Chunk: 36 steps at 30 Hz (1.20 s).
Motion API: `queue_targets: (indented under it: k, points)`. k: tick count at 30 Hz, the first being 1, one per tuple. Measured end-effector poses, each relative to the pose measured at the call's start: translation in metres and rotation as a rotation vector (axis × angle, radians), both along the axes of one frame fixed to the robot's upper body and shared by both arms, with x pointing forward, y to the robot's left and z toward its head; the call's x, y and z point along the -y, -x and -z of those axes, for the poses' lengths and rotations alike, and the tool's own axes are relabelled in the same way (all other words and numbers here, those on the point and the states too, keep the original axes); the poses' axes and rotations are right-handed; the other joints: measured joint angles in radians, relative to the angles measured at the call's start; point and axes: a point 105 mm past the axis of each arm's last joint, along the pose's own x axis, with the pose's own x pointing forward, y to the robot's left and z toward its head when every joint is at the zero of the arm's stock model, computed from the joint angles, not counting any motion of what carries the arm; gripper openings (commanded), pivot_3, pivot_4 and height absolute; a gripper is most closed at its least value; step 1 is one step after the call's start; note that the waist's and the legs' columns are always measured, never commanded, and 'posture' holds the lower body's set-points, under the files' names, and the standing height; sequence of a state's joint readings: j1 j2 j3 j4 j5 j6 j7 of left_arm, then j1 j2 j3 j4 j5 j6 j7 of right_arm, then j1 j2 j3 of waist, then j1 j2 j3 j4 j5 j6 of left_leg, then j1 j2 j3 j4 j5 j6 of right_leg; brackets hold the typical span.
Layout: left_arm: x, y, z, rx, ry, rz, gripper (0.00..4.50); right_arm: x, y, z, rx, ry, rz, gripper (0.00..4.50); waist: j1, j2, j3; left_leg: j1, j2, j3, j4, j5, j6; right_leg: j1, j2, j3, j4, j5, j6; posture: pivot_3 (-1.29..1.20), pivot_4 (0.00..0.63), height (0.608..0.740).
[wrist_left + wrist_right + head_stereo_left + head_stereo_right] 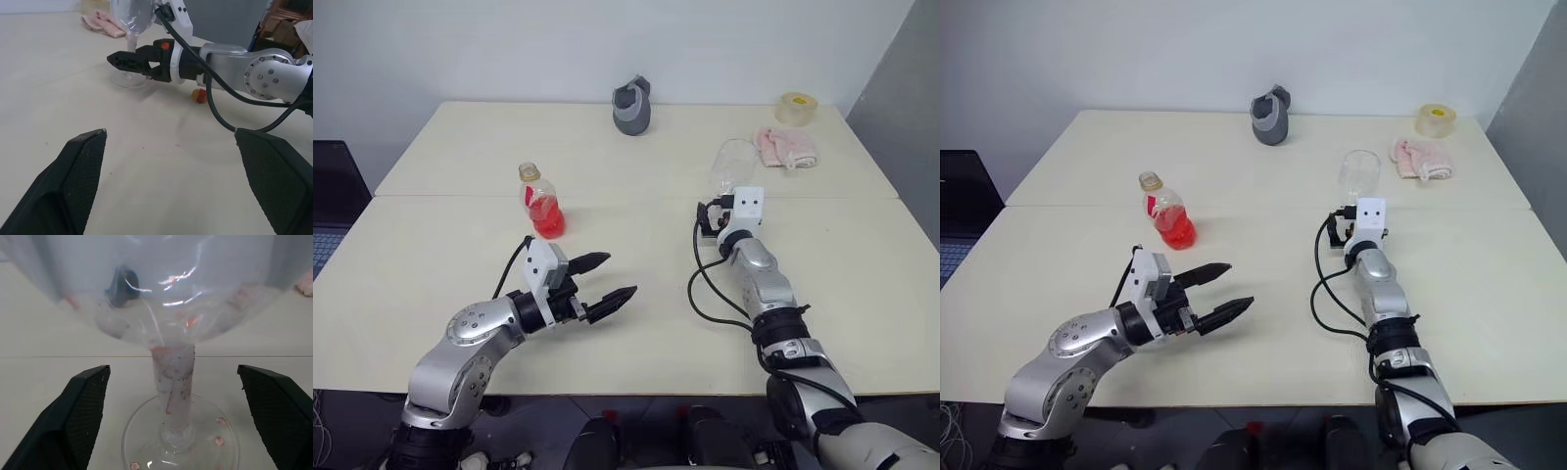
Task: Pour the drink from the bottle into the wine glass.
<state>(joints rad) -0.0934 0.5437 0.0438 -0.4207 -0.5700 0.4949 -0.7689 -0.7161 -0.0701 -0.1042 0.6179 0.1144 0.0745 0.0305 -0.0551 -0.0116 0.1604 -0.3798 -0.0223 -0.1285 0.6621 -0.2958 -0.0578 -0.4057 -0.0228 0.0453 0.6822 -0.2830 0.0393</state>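
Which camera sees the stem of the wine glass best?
The right wrist view: the wine glass stem stands close up between the open jaws. The left wrist view shows it partly behind the right gripper. The head views mostly show its bowl.

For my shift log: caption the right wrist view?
Open right gripper flanks the empty wine glass stem, not yet gripping.

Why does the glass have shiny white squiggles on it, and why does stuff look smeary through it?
Right wrist view: lamps glint as bright streaks on the curved bowl of the wine glass, and the bowl smears the dark thing seen through it. Left eye view: the same glass looks pale and faint against the table.
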Motion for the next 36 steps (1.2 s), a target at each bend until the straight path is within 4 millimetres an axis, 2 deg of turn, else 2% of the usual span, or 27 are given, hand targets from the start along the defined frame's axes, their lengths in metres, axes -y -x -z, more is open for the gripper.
queue_targets:
  k: [9,12,16,19,23,27,32,36]
  points:
    - [0.002,-0.002,-0.001,0.006,0.011,-0.009,4.5,0.001,-0.001,-0.008,0.038,-0.018,-0.012,0.24,-0.001,0.0,0.0,0.0,0.0,0.0,0.0,0.0,0.0,0.0,0.0,0.0,0.0,0.0,0.0,0.0,0.15,0.74]
    - [0.002,-0.001,0.0,0.001,0.01,-0.009,4.5,0.0,0.0,-0.009,0.042,-0.008,-0.033,0.24,-0.002,0.0,0.0,0.0,0.0,0.0,0.0,0.0,0.0,0.0,0.0,0.0,0.0,0.0,0.0,0.0,0.15,0.74]
    - [0.0,0.002,0.008,-0.032,0.012,-0.035,4.5,-0.022,0.003,-0.015,0.063,0.027,-0.155,0.24,-0.009,0.001,0.001,0.0,0.001,0.0,-0.001,0.0,0.0,-0.001,0.0,0.001,0.0,0.0,0.0,0.0,0.15,0.74]
    - [-0.004,0.009,0.016,-0.061,0.015,-0.077,4.5,-0.049,0.01,-0.027,0.107,0.087,-0.3,0.24,-0.011,0.001,0.001,0.0,0.001,-0.002,-0.001,0.0,0.0,-0.001,0.0,0.001,0.0,0.0,0.0,0.0,0.15,0.74]
    - [-0.025,0.007,0.02,-0.078,0.03,-0.214,4.5,-0.094,0.026,-0.038,0.148,0.126,-0.51,0.24,-0.011,0.001,0.001,0.0,0.001,-0.004,-0.001,0.0,0.0,-0.001,0.0,0.001,0.0,0.0,0.0,0.0,0.15,0.74]
    - [-0.047,0.018,0.03,-0.12,0.021,-0.305,4.5,-0.131,0.042,-0.035,0.135,0.146,-0.686,0.24,-0.008,0.001,0.001,0.0,0.002,-0.004,-0.001,0.0,0.0,-0.001,-0.001,0.001,-0.001,0.0,0.0,0.0,0.15,0.74]
    - [-0.061,0.027,0.027,-0.098,0.009,-0.387,4.5,-0.146,0.048,-0.023,0.088,0.163,-0.771,0.24,0.005,0.002,0.001,0.0,0.001,-0.005,0.0,0.0,0.0,0.0,-0.002,0.0,-0.001,0.0,0.0,0.0,0.15,0.74]
    - [-0.061,0.032,0.024,-0.077,0.013,-0.411,4.5,-0.146,0.043,-0.008,0.032,0.172,-0.77,0.24,0.005,0.002,0.001,0.0,0.001,-0.004,0.0,0.0,0.0,-0.001,-0.002,0.0,-0.001,0.0,0.0,0.0,0.15,0.74]
